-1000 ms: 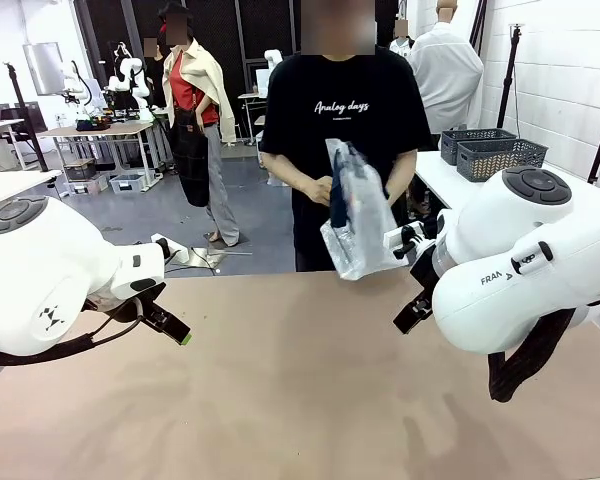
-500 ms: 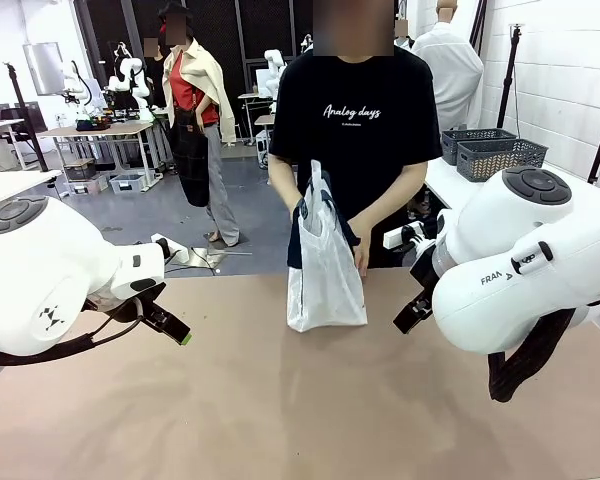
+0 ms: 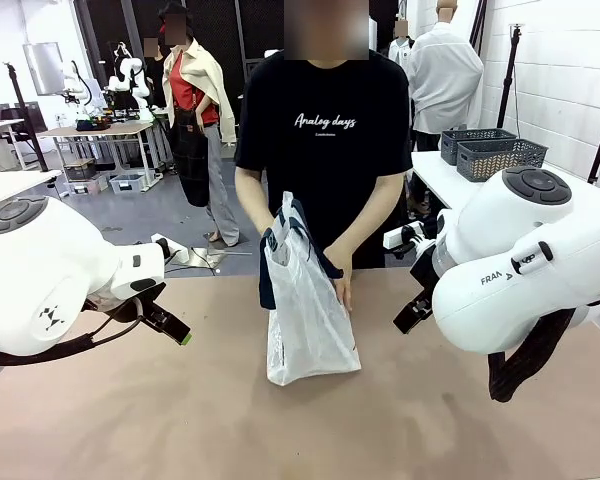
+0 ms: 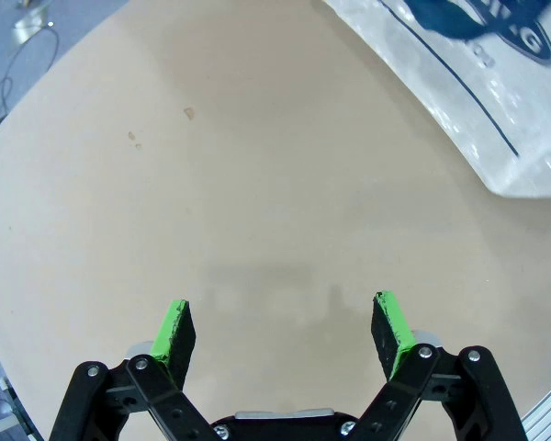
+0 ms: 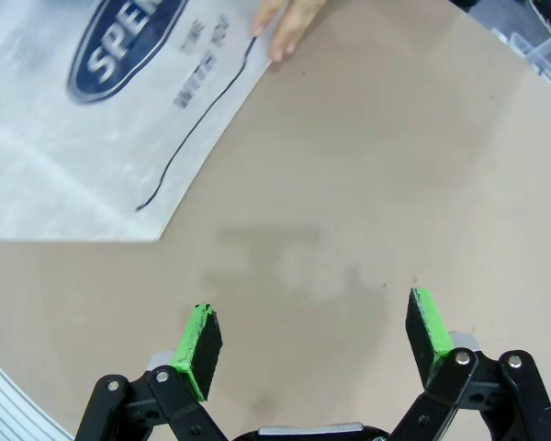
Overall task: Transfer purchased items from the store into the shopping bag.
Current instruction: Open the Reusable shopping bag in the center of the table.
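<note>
A: Where is the shopping bag [image 3: 305, 320]?

B: Standing on the table [image 3: 180, 420], near the middle toward the far edge, between the 2 arms. The person across the table holds it up, with one hand [image 3: 342, 290] against its side and the other up by the handles.

A: Why hold it like that?

B: I think it is because the bag is thin, soft plastic. It is translucent white and creased, and it leans and sags at the base, so it would likely flop over if let go. Holding the navy strap handles high probably also keeps the mouth reachable for loading.

A: What about the grippers?

B: The left gripper [image 4: 285, 331] hangs over bare tan tabletop with its green pads spread wide and nothing between them. A corner of the bag lies well ahead of it. The right gripper [image 5: 317, 335] is the same, with its jaws apart and empty above the matte surface. In that view the bag's navy oval logo and lettering are ahead, with the person's fingertips on its edge.

A: Is anything ready to be packed?

B: 2 dark slotted baskets [image 3: 495, 152] sit on a white side table far off at the right, and I cannot see what is in them. By my reading, loading has not begun.
</note>
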Controlling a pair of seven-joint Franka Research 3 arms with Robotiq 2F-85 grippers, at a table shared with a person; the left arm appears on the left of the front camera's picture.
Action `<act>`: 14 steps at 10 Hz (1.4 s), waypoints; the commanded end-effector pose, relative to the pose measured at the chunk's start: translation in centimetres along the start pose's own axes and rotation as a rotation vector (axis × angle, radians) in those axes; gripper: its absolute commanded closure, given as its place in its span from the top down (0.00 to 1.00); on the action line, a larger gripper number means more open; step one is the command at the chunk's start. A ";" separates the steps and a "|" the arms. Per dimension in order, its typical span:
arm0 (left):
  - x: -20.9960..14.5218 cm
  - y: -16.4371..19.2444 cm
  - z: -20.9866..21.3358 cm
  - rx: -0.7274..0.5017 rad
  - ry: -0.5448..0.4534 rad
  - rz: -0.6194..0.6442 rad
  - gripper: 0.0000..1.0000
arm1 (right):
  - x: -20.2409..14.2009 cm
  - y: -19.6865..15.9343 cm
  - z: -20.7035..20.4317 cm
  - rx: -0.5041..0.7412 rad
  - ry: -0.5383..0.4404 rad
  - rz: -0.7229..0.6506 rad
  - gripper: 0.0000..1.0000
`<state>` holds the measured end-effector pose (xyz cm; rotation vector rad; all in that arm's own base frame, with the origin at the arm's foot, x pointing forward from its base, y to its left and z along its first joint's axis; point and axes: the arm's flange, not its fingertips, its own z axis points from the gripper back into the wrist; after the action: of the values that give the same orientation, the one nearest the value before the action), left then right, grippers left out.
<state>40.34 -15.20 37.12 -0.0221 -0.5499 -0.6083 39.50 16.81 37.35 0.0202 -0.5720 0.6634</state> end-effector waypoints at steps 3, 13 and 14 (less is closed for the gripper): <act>0.0 0.1 0.0 0.000 0.000 0.002 1.00 | 0.0 0.0 0.0 0.000 0.000 0.000 1.00; 0.0 0.1 0.0 0.000 0.000 0.002 1.00 | 0.0 0.0 0.0 0.000 0.000 0.000 1.00; 0.0 0.1 0.0 0.000 0.000 0.002 1.00 | 0.0 0.0 0.0 0.000 0.000 0.000 1.00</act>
<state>40.34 -15.20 37.12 -0.0221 -0.5499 -0.6083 39.50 16.81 37.35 0.0202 -0.5720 0.6634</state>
